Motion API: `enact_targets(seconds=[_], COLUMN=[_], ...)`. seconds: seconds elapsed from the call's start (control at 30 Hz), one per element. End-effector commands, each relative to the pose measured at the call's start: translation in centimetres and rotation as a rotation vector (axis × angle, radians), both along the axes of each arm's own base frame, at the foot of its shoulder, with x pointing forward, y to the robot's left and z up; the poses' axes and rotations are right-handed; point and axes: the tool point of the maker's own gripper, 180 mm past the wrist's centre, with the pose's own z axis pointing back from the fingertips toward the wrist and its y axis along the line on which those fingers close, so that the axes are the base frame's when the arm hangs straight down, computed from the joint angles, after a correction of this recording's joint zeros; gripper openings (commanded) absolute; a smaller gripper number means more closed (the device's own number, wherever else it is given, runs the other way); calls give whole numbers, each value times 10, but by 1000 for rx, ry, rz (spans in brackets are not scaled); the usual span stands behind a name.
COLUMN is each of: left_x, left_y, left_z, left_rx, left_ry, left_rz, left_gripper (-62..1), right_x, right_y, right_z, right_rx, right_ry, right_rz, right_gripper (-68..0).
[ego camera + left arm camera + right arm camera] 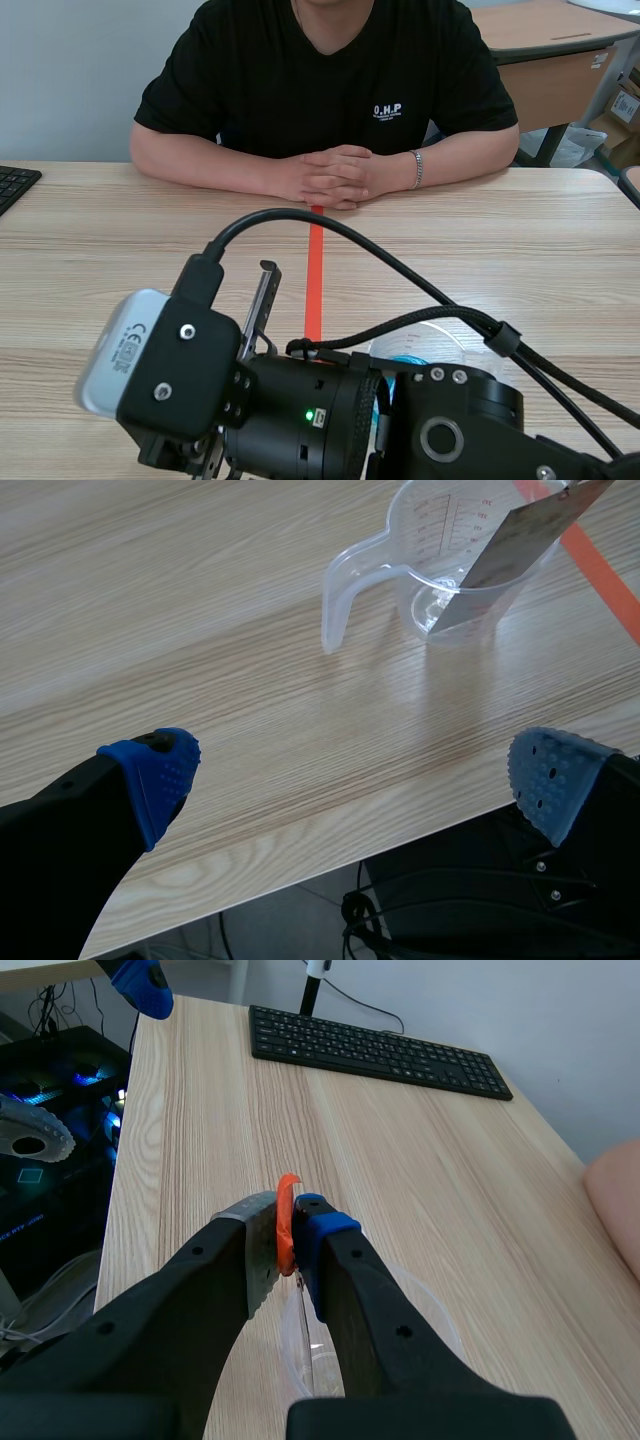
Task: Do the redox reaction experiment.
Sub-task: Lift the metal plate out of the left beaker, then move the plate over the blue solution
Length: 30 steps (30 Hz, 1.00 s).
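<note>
Over cup [425, 550]: right jaws clenched on metal strip [510, 548] | left jaws released | scene view: cup mostly hidden

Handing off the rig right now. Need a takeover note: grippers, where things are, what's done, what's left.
Left gripper: open, holding nothing, over the near edge of the table, short of the measuring cup.
Right gripper: shut on the metal strip at its orange-tagged top.
The cup stands upright by the orange tape line, and the strip's lower end is inside it.
Done: strip dipped.
Left: cannot tell if the cup holds liquid; probably lift the strip out later.
Person's hands are clasped on the far side.
</note>
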Motion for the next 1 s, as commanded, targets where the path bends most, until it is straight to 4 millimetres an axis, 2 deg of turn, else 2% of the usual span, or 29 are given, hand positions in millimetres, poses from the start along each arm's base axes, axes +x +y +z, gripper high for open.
enact_targets(seconds=[0.0, 0.2, 0.47, 0.97], left_x=[3, 3, 3, 3], left_y=[-2, -2, -2, -2], left_z=[6, 6, 6, 6], left_rx=[-9, -9, -9, -10], left_ry=[-24, -24, -24, -23], left_rz=[0, 0, 0, 0], left_gripper=[14, 14, 14, 14], right_x=[7, 21, 24, 16], right_y=[-1, -8, -16, -44], right_z=[16, 32, 60, 128], right_rx=[38, 64, 116, 165], right_ry=[-33, -73, -103, -262], right_rz=[-12, -50, -91, -112], right_gripper=[-658, -658, -658, -658])
